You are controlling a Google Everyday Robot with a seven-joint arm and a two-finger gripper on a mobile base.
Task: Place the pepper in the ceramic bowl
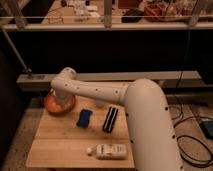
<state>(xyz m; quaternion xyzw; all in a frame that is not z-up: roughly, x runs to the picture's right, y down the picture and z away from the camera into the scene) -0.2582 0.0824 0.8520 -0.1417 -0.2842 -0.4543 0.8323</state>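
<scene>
— On the right, filling the foreground: big white arm [145,117], rising from the lower corner and reaching left across the wooden counter [60,142].
— Counter edges?
— Left and near edges in plain view; right edge hidden behind the arm. Along the back, a pale ledge [160,76]; off to the right, speckled floor [195,125].
— And the ceramic bowl [51,107]?
— At the back-left corner: orange, glossy, rim close to the left edge, partly covered by the arm's wrist.
— Smaller things?
— White bottle [107,150], lying on its side near the front edge. Black ribbed block [110,119], mid-counter, just beside the arm. Blue pad [84,118], between bowl and block, touching neither.
— Open room?
— Bare wood across the front-left, from the pad down to the near edge; a narrow strip between pad and block.
— And the pincer [59,101]?
— Down over the bowl, closed. Cannot tell whether gripping anything.
— And the pepper?
— Not made out anywhere; cannot tell whether in the bowl or in the pincer.
</scene>
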